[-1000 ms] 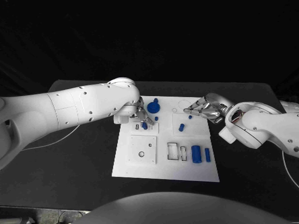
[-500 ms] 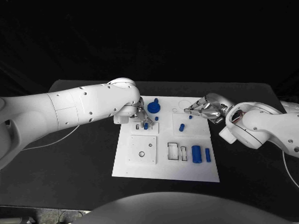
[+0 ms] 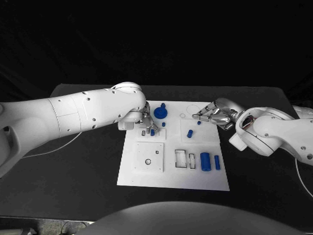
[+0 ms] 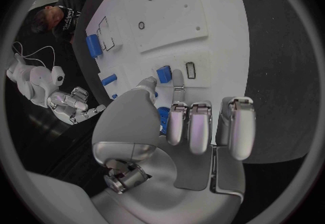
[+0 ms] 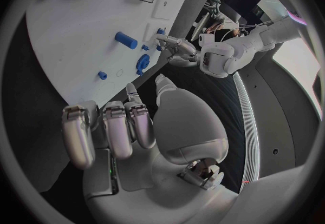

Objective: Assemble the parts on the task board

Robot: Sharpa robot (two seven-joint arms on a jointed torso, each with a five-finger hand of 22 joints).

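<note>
While my left hand (image 3: 148, 121) hangs over the far-left part of the task board (image 3: 172, 180), its thumb and one finger reach down around a small blue peg (image 3: 152, 131); the left wrist view shows that peg (image 4: 164, 74) right at the fingertips (image 4: 177, 79), but I cannot tell whether they actually clamp it. The other fingers of that hand lie side by side, curled in. The peg stands nearly upright, just beside a small dark slot (image 4: 190, 70) in the board.

My right hand (image 3: 214, 116) sits at about two o'clock from the board's centre, over its far-right edge, fingers curled close together with nothing between them that I can see.

At the board's twelve o'clock stands a round blue knob (image 3: 160, 113). A short blue pin (image 3: 190, 133) lies near the middle, its long axis running roughly from one to seven o'clock. At about four o'clock a thick blue cylinder (image 3: 206, 161) and a thinner blue bar (image 3: 217, 162) lie side by side, both with their long axes running twelve to six. Two open rectangular cut-outs (image 3: 185, 158) sit just beside them, toward nine o'clock.

Compared with a second ago, the peg under my left hand sits in the same place on the board; my right hand has held its place.
</note>
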